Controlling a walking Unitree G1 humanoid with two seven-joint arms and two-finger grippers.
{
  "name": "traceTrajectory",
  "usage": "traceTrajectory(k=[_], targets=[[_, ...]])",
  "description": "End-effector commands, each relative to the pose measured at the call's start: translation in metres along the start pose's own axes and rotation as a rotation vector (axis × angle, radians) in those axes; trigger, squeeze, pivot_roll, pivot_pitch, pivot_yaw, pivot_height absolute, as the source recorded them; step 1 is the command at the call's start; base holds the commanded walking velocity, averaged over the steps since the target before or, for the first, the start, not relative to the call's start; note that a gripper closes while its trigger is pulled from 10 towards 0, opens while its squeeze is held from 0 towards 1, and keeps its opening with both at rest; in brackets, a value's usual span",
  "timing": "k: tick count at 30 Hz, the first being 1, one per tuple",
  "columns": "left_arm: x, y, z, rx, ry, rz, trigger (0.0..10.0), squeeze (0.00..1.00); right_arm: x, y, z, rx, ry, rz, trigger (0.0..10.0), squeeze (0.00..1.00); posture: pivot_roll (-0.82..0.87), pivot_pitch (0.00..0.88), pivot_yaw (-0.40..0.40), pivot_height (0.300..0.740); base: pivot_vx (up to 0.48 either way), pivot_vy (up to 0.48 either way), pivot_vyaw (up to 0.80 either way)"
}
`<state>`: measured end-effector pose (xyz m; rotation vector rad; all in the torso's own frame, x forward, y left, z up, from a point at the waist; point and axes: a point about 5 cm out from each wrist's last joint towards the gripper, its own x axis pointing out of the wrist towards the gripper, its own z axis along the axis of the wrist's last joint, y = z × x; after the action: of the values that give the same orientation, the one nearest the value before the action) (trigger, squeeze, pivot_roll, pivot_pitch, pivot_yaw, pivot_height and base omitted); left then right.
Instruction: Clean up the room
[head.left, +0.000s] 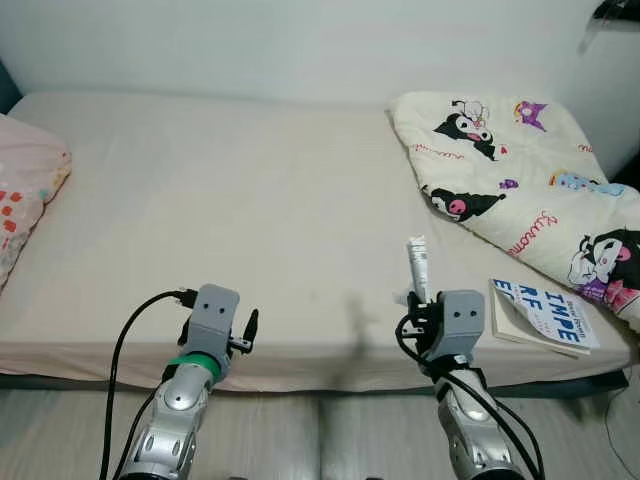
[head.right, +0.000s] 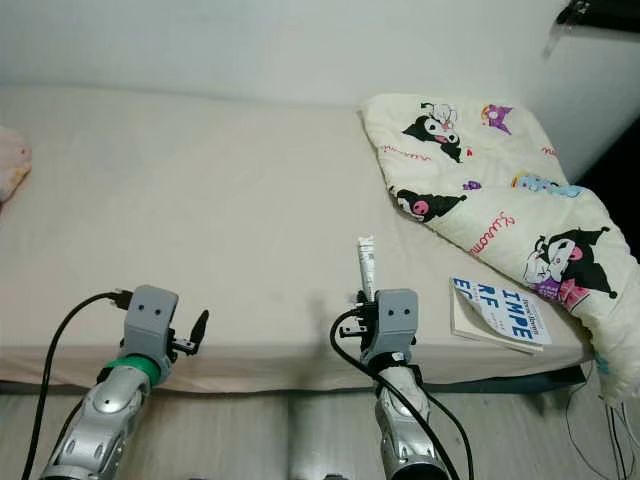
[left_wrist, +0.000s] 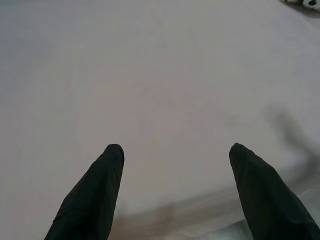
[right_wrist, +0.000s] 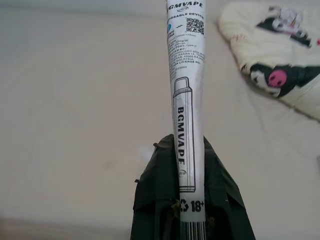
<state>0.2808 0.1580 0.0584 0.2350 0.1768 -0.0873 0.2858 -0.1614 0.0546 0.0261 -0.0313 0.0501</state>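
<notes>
My right gripper (head.left: 418, 297) is shut on a slim white printed packet (head.left: 417, 266) that sticks up from its fingers over the bed's front edge. In the right wrist view the packet (right_wrist: 186, 115) runs straight out between the two black fingers (right_wrist: 155, 195). My left gripper (head.left: 245, 330) hovers at the front edge of the bed (head.left: 230, 200), open with nothing between its fingertips (left_wrist: 112, 160). A book (head.left: 543, 313) with blue lettering lies on the bed's front right corner, just right of my right gripper.
A cream cartoon-print blanket (head.left: 520, 170) is heaped on the bed's right side. A pink pillow (head.left: 25, 185) sits at the left edge. A white wall runs behind the bed, and grey floor (head.left: 320, 430) lies in front of it.
</notes>
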Motion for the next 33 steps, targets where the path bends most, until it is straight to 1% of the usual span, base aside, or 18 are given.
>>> traceTrajectory(k=[1,3,6,12,15,22,29,33], targets=[[-0.001,-0.006,-0.006,0.004,0.011,-0.020,10.0,0.00,-0.003,-0.002,-0.005,-0.009,0.012,-0.019,10.0,0.00,0.04,0.044,0.001,0.740,0.000,0.000,0.00],[0.000,-0.008,-0.006,0.002,0.004,-0.025,10.0,0.00,-0.002,-0.002,-0.004,-0.008,0.009,-0.022,10.0,0.00,0.04,0.044,0.001,0.740,0.000,0.000,0.00],[0.005,-0.010,0.000,0.032,-0.033,-0.036,10.0,0.00,0.001,-0.003,-0.001,-0.017,-0.009,-0.025,10.0,0.00,0.03,0.040,0.010,0.740,0.000,0.000,0.00],[0.009,-0.009,0.005,0.028,-0.057,-0.029,10.0,0.00,0.003,-0.004,-0.001,-0.017,-0.016,-0.031,10.0,0.00,0.04,0.036,0.010,0.740,0.000,0.000,0.00],[0.010,-0.007,0.007,0.028,-0.067,-0.020,10.0,0.00,0.003,-0.001,-0.001,-0.017,-0.016,-0.021,10.0,0.00,0.04,0.035,0.007,0.740,0.000,0.000,0.00],[0.011,-0.008,0.006,0.011,-0.070,-0.021,10.0,0.00,0.004,0.003,-0.003,-0.019,-0.005,-0.002,10.0,0.00,0.04,0.037,0.007,0.740,0.000,0.000,0.00],[0.012,-0.009,0.005,-0.012,-0.052,-0.026,10.0,0.00,0.003,0.006,-0.004,0.008,0.000,0.007,10.0,0.00,0.04,0.045,0.006,0.740,0.000,0.000,0.00],[0.013,-0.008,0.005,-0.015,-0.048,-0.022,10.0,0.00,0.003,0.007,-0.007,-0.002,0.010,0.014,10.0,0.00,0.04,0.048,0.006,0.740,0.000,0.000,0.00]])
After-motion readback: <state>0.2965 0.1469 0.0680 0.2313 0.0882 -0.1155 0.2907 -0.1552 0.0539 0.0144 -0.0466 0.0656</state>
